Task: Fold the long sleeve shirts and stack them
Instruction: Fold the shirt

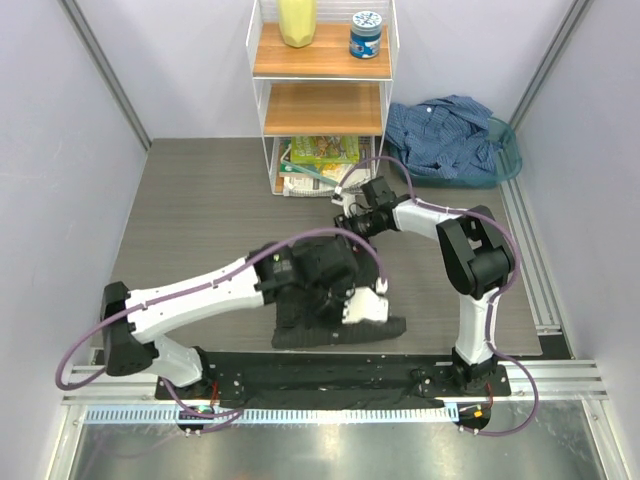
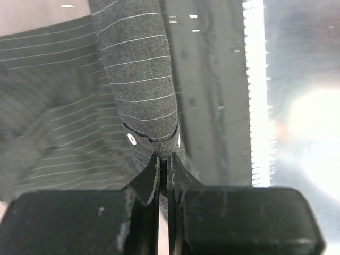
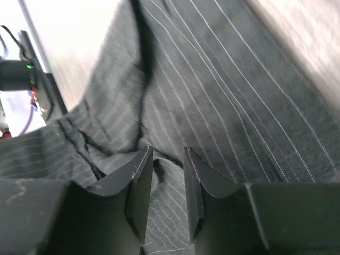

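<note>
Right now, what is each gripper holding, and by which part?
The left gripper is shut on the charcoal pinstriped shirt, pinching the buttoned cuff end of a sleeve. The right gripper is open over the same shirt, holding nothing.

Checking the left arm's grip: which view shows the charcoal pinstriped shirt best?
Left wrist: the charcoal shirt fills about the left half, its buttoned cuff pinched in the shut left gripper. Top external shows only a dark bundle, largely under the left arm. Right wrist shows blurred pinstriped folds beyond the open right gripper.
</note>
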